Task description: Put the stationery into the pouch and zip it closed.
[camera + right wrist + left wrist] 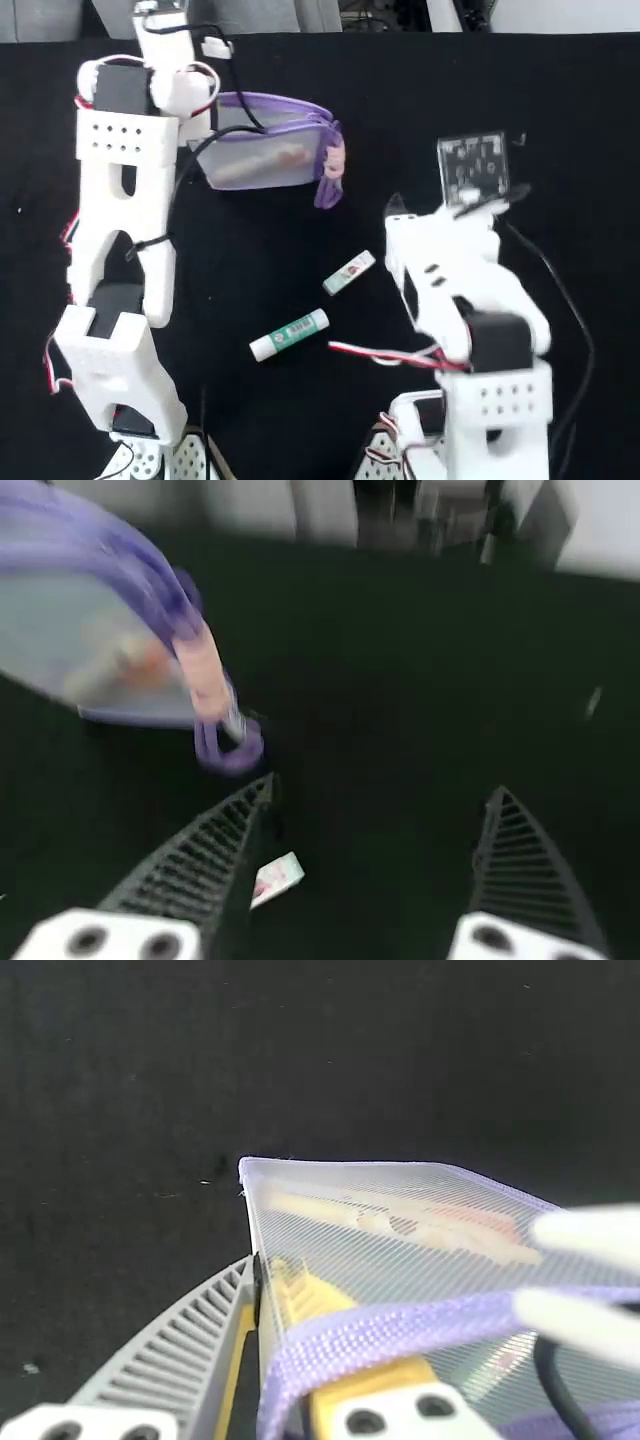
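Note:
A translucent mesh pouch (262, 152) with purple trim is held up over the back of the black table, with pale items inside it. My left gripper (203, 135) is shut on the pouch's left end; in the left wrist view the pouch (400, 1250) sits pinched between the grey finger (190, 1350) and the yellow one. A pink zip pull (334, 158) hangs at the pouch's right end. A glue stick (289, 335) and a smaller white tube (349, 272) lie in the middle of the table. My right gripper (380, 800) hovers open behind and to the right of the small tube (275, 877), right of the pouch (90, 650).
The black tabletop (560, 110) spreads to the right and behind. A red and white cable (385, 355) lies by the right arm's base. Both arm bases stand at the front edge.

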